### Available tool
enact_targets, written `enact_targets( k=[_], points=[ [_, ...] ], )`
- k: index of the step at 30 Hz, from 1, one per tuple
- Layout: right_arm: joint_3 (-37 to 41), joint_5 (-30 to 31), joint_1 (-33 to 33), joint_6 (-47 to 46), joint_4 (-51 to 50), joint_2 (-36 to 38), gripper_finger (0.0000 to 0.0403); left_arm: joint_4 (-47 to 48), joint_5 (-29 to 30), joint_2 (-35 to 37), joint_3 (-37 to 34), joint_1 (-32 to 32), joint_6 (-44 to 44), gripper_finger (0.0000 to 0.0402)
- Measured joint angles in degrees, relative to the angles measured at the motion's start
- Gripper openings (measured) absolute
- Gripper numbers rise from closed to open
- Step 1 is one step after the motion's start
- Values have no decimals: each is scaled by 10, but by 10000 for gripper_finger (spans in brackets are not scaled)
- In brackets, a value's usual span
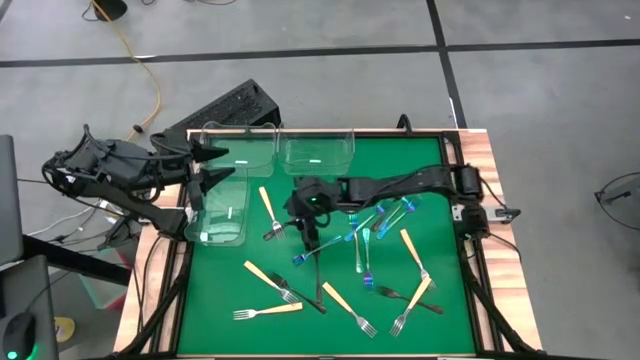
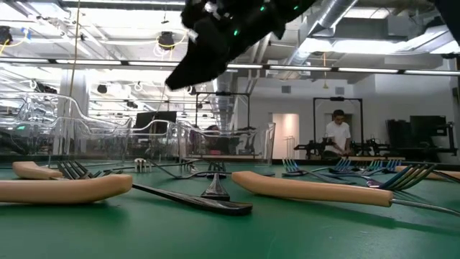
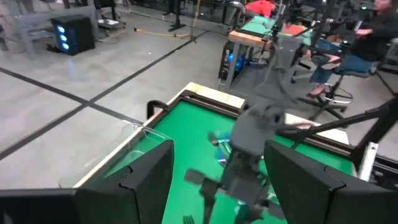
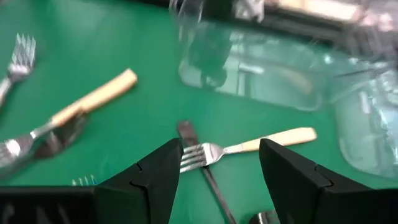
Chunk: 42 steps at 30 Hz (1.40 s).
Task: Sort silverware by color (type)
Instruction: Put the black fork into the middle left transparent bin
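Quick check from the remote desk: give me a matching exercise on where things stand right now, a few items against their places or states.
Column 1:
1. right tool
2. left tool
3. blue-iridescent forks
4. two clear bins

Column 2:
A. along the mat's far edge
B. open, above a tan-handled fork mid-mat
C. clustered on the mat's right half
D. open, at the mat's far-left corner

Pairs: 1-B, 2-D, 3-C, 4-A

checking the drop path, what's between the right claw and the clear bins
In the right wrist view, one tan-handled fork lies on the green mat between the open right claw and the clear bins; a dark fork crosses under its tines.
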<state>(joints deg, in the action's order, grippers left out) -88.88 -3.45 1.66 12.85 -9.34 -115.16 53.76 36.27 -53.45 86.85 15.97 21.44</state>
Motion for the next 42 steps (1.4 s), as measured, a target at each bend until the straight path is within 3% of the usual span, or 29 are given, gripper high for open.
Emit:
enact_targets(
  k=[12, 26, 42],
  points=[
    [-56, -3, 15, 57, -70, -87, 240, -1, 0, -1, 0, 0, 9, 234],
    [-56, -16, 44, 87, -85, -90, 240, 0, 1, -1, 0, 0, 11, 234],
    [-57, -27, 37, 95, -98, -152, 240, 10, 2, -1, 0, 0, 18, 234]
  ],
)
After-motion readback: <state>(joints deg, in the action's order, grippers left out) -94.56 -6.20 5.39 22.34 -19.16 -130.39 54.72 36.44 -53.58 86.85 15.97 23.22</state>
